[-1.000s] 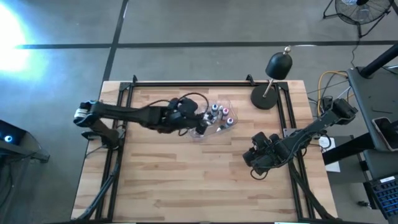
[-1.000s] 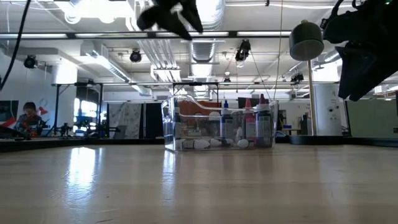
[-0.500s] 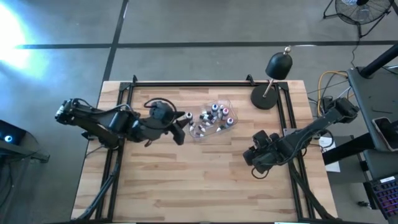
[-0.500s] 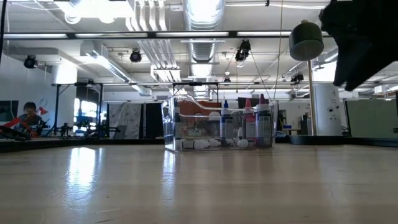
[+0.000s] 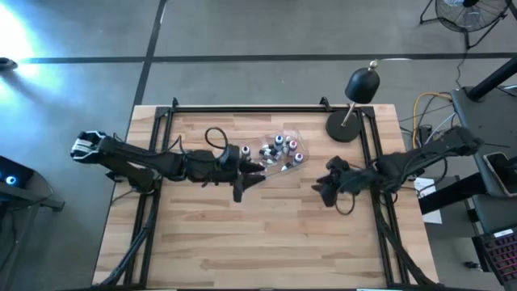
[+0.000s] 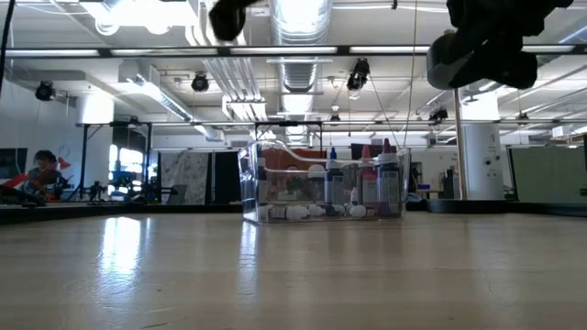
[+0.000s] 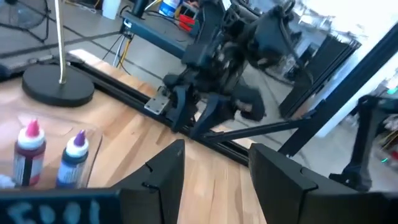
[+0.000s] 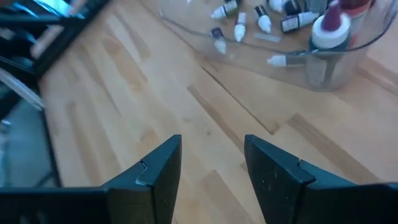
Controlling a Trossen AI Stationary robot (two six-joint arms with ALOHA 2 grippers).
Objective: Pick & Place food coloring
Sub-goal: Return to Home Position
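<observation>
high view: the food coloring (image 5: 280, 152) is gathered in the clear tub (image 5: 300, 139), upper middle of the worktop (image 5: 266, 242); none shows loose, so placing looks finished. the left gripper (image 5: 252, 168) sits just left of the tub, the right gripper (image 5: 325, 184) apart to its right.

low view: at centre frame some bottles stand in the tub and others lie flat. both arms hang at the top edge, well above them, likely lifted clear to go home.

left wrist view: fingers (image 7: 161, 180) part open, empty; 2 upright bottles at the left edge, beside them, not between.

right wrist view: fingers (image 8: 155, 174) part open, empty; bottles upper right, apart.
</observation>
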